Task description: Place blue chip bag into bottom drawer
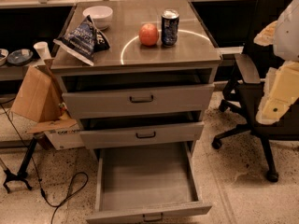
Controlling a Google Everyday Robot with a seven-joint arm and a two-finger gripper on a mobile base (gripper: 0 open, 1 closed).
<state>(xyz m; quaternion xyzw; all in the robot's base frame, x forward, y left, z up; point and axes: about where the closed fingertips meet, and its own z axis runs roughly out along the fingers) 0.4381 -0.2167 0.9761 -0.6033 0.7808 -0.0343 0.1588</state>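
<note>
The gripper (279, 91) appears only as pale cream shapes cut off by the right frame edge, in front of the office chair (252, 92) and well apart from the cabinet; whether it is open or closed cannot be told. The bottom drawer (147, 174) stands pulled out, its front panel and handle partly cut off by the lower frame edge. The blue chip bag (82, 38) lies crumpled on the cabinet top (187, 50) at its front-left corner, long axis diagonal, peaked end pointing rearward toward the white bowl (98, 16), left corner overhanging the edge.
</note>
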